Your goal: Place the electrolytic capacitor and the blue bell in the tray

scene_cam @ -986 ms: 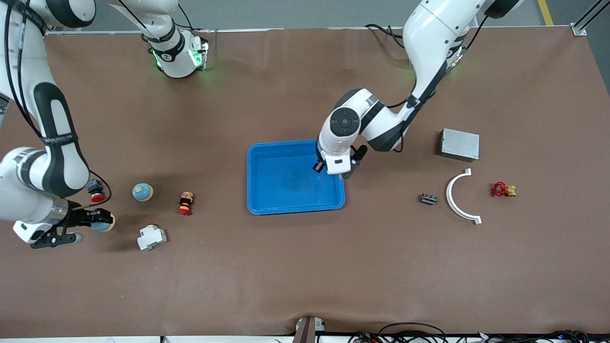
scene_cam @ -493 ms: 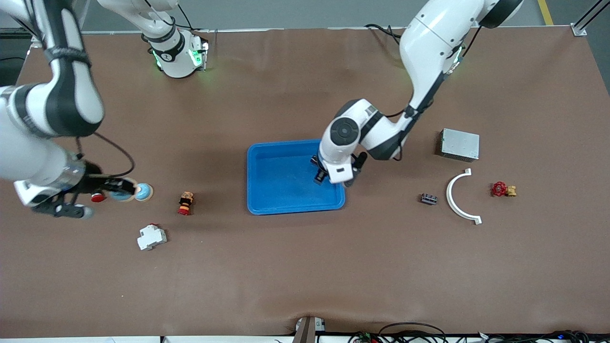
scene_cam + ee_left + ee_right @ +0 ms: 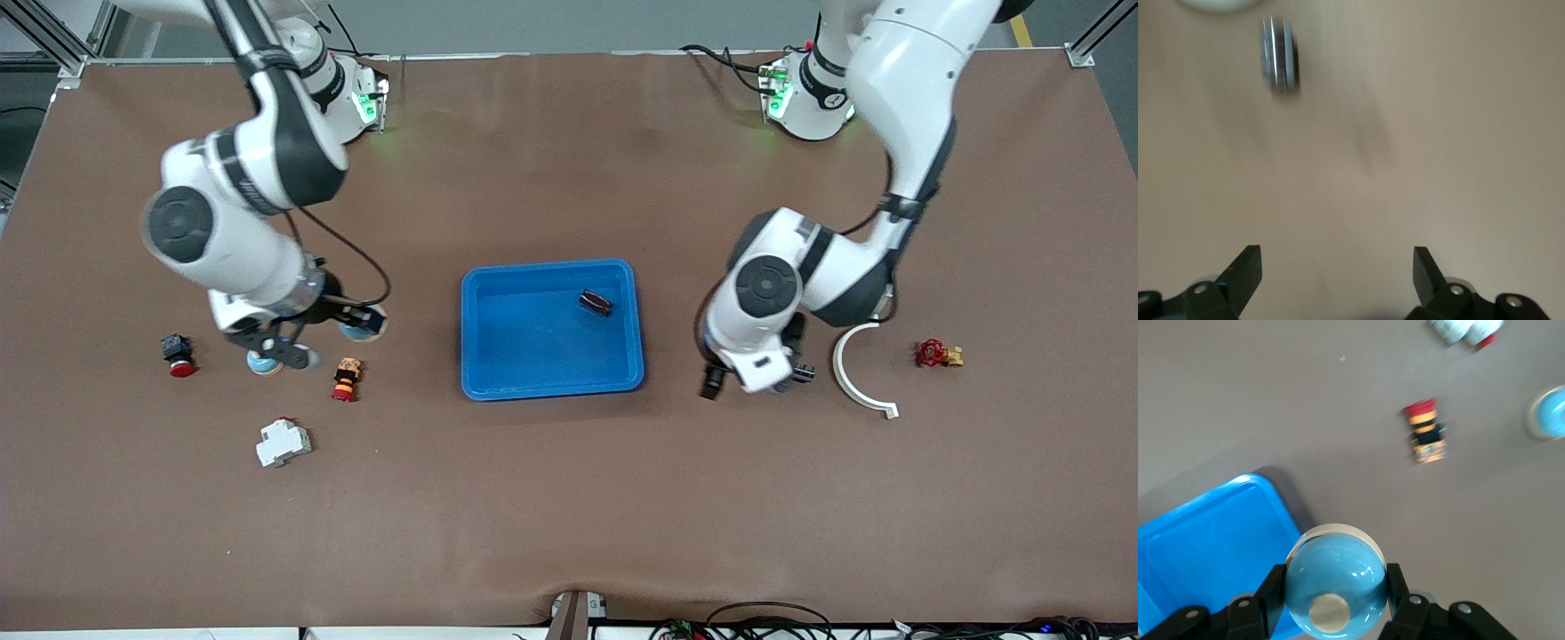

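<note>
The blue tray point(image 3: 533, 356) lies mid-table. In it, near the corner toward the left arm's base, lies the dark electrolytic capacitor point(image 3: 596, 303). My left gripper point(image 3: 751, 382) hangs open and empty over bare table between the tray and a small black terminal block point(image 3: 805, 372); its wrist view shows the spread fingers point(image 3: 1248, 267) and that block point(image 3: 1279, 62). My right gripper point(image 3: 356, 318) is shut on the blue bell point(image 3: 364, 324), in the air over the table beside the tray's end toward the right arm. The right wrist view shows the bell point(image 3: 1335, 583) clamped, the tray point(image 3: 1205, 547) beside it.
A second blue bell point(image 3: 260, 362) sits on the table under the right wrist. Near it are a red-yellow button point(image 3: 346, 378), a red push button point(image 3: 178, 356) and a white breaker point(image 3: 283, 442). A white arc point(image 3: 853, 382) and red valve point(image 3: 933, 353) lie toward the left arm's end.
The left gripper opened over the tray, left the capacitor in it and swung off toward the terminal block. The right arm lifted the blue bell and carried it toward the tray.
</note>
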Motion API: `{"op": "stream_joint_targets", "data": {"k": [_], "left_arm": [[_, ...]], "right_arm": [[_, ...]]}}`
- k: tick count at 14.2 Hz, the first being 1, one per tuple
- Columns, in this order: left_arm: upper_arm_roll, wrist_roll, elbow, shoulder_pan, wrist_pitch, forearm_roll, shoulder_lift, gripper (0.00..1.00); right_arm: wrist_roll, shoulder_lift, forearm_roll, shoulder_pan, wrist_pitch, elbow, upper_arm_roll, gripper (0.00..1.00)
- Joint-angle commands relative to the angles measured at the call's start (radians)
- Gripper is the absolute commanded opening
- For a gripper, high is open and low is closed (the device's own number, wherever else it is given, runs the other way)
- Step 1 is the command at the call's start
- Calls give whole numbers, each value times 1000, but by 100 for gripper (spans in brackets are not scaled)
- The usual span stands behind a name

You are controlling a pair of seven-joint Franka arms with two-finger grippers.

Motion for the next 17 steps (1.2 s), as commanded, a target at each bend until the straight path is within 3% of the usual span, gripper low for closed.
{"op": "stream_joint_targets", "data": {"k": [1,4,11,15,16,17], "left_arm": [[-8,38,-33,70,-5,71,8,100],[-9,73,-94,135,-2,151,-2,100],[-11,73,-146,170,73,156,50,99],[-11,73,-146,172,75,154,63,76],[-11,73,-145,173,75,156,65,65],[-12,73,-142,175,75,154,65,46]], "right_arm": [[153,-36,9,115,154,-145,-15,0],[250,5,7,180,203,-151,-15,0],[377,110,1,272,451,-225,-17,0],[409,220,-1,315,573,-216,-21,0],[422,243,-1,326,602,-216,-21,0],[432,259,-2,333,608,-211,-23,0]]}}
